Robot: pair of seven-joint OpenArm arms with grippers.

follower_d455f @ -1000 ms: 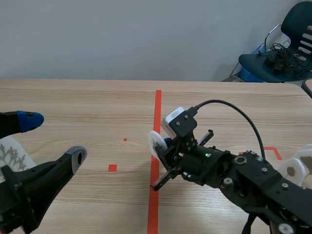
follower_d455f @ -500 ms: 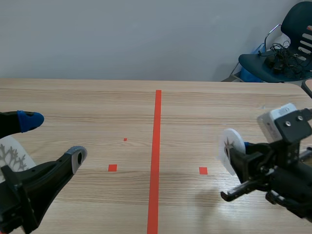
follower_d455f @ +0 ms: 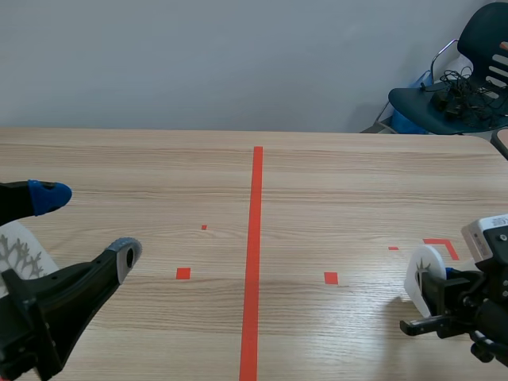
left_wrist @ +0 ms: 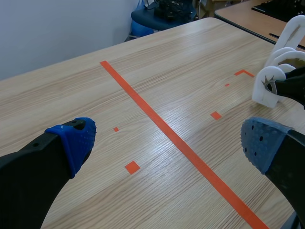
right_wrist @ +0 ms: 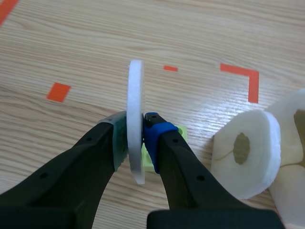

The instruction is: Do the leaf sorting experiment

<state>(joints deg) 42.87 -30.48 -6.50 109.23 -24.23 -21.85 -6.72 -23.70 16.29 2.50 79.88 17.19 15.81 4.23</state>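
Disc (right_wrist: 136, 90) upright in right hand (right_wrist: 136, 138), rack (right_wrist: 261, 138) just beside it, left hand (left_wrist: 167, 142) well apart.

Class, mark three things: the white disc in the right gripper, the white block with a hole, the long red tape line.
white disc (right_wrist: 136, 90): right wrist view, upper rim.
white block (right_wrist: 259, 157): right wrist view, face beside hole.
red tape line (follower_d455f: 253, 262): scene view, middle of line.

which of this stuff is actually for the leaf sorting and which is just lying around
For the job:
leaf disc, clamped in the right pincer
second leaf disc, near the left pincer
white holed block, beside the right pincer

Just lying about:
chair, behind the table
cables, heaped on its seat
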